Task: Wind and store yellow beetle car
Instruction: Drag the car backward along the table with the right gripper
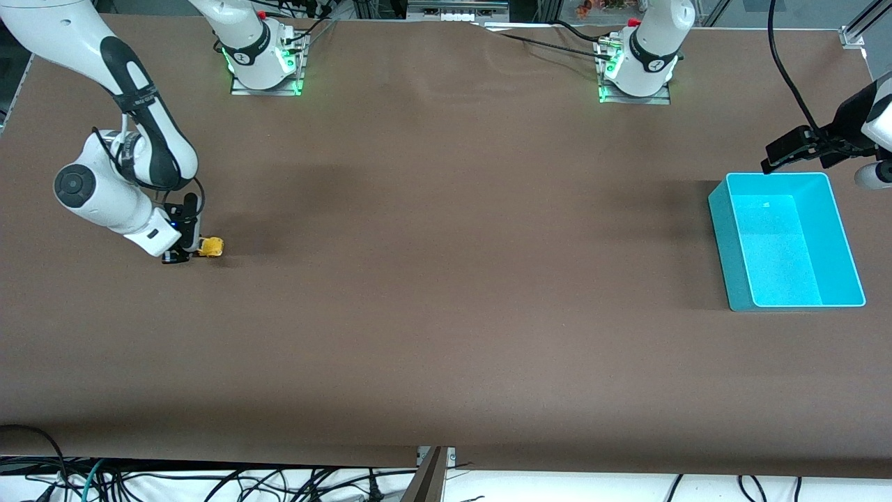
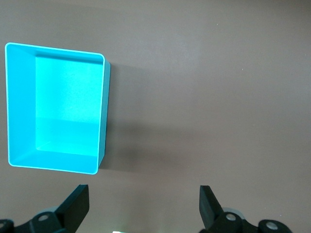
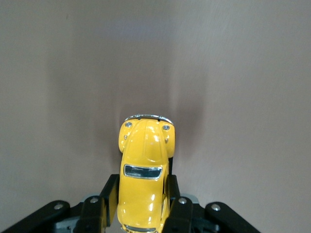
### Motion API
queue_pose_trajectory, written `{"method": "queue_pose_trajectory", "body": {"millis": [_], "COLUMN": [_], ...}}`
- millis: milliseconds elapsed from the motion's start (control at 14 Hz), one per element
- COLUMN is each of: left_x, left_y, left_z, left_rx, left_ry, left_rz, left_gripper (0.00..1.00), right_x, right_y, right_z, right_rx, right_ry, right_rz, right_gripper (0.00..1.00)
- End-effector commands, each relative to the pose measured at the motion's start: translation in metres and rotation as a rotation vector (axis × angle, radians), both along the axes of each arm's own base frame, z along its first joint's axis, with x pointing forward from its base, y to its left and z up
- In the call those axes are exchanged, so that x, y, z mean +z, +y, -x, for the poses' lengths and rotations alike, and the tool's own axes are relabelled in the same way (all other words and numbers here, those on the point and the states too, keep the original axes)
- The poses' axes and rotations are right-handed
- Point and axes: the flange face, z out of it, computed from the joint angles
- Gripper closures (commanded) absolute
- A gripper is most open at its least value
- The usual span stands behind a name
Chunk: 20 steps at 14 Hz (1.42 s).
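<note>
Yellow beetle car [image 3: 145,175] sits clamped between right tool [image 3: 141,206] fingers; left tool [image 2: 144,208] open.

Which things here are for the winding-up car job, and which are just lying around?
For the job:
yellow beetle car, pinched in the right pincer
turquoise bin, near the left arm's end
left pincer, open, over the table beside the bin

Just lying around:
nothing visible

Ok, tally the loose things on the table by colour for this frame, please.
Yellow: 1, the yellow beetle car, clamped in the right gripper.
Turquoise: 1, the bin, with the open left gripper waiting over the table beside it.
Total: 2
</note>
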Motion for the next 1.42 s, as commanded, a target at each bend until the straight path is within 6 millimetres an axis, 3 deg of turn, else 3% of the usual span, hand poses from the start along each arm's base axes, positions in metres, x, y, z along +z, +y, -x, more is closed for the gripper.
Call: {"method": "queue_pose_trajectory", "body": {"millis": [0, 712, 1353], "left_x": [0.004, 0.005, 0.004], "left_y": [-0.002, -0.002, -0.002], "left_z": [-0.002, -0.002, -0.002], "left_rx": [0.000, 0.000, 0.000], "left_ry": [0.003, 0.001, 0.003], "left_rz": [0.027, 0.027, 0.027], "left_gripper": [0.00, 0.00, 0.00], "right_x": [-0.003, 0.003, 0.000], "right_y": [-0.023, -0.103, -0.123], "right_z": [0.009, 0.025, 0.028], "right_rx": [0.015, -0.002, -0.031], "right_ry": [0.003, -0.013, -0.013], "right_rz": [-0.007, -0.008, -0.015], "right_gripper": [0.57, 0.56, 0.56]}}
